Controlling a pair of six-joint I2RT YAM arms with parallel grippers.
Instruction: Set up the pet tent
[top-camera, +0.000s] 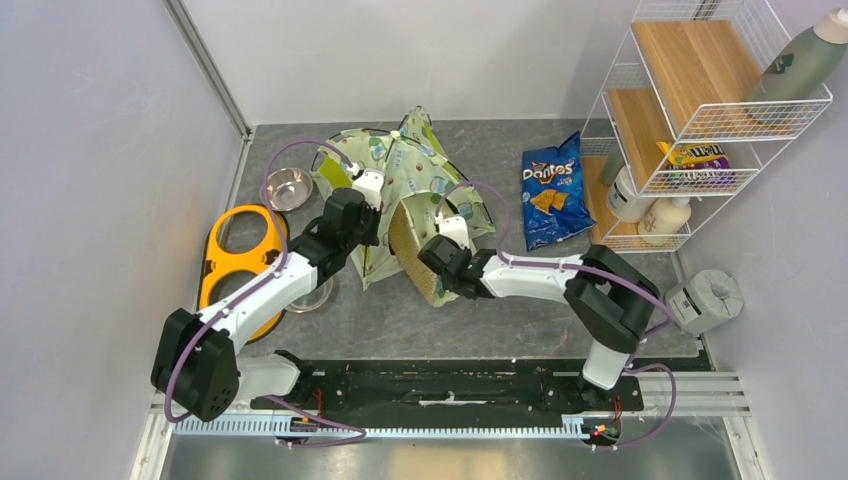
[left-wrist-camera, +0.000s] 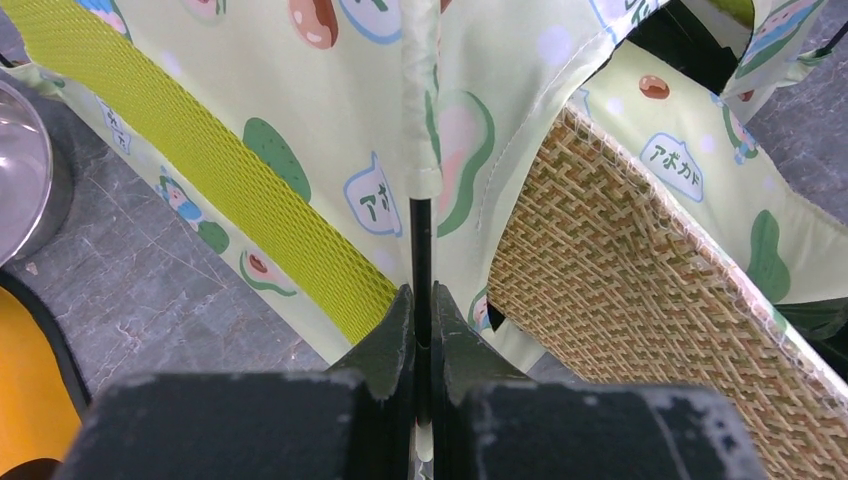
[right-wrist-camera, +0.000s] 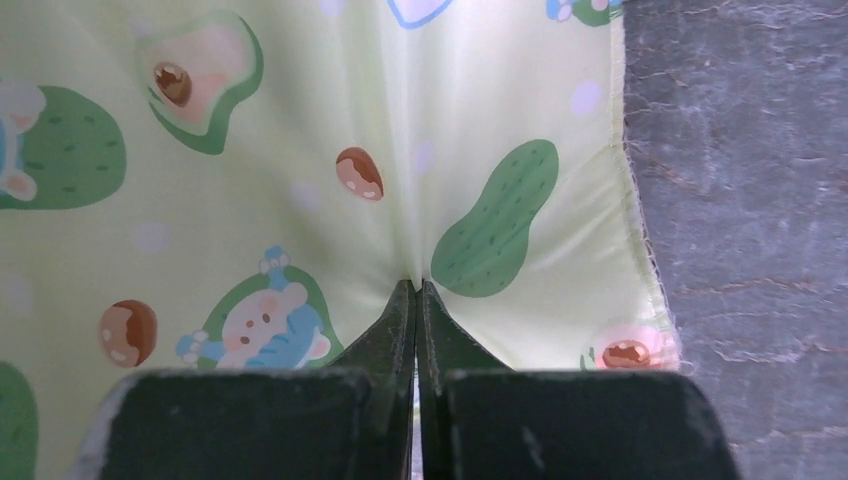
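Note:
The pet tent (top-camera: 405, 165) lies half-collapsed at the middle back of the table, its cream avocado-print fabric and lime mesh panel (left-wrist-camera: 250, 200) slack. My left gripper (top-camera: 368, 186) is at its left side. In the left wrist view it (left-wrist-camera: 421, 300) is shut on a thin black pole (left-wrist-camera: 421, 245) that comes out of a fabric sleeve. A flat pad with a woven tan underside (top-camera: 412, 250) leans tilted against the tent's front; it also shows in the left wrist view (left-wrist-camera: 640, 290). My right gripper (top-camera: 455, 232) (right-wrist-camera: 417, 287) is shut on avocado-print fabric (right-wrist-camera: 300, 150); I cannot tell whether it is tent or pad.
A steel bowl (top-camera: 288, 188) and a yellow two-ring bowl holder (top-camera: 240, 255) lie left of the tent, with another bowl (top-camera: 312, 295) under the left arm. A Doritos bag (top-camera: 553, 190) lies to the right. A white wire shelf (top-camera: 700, 110) stands at back right. A grey roll (top-camera: 710, 298) sits at the right edge.

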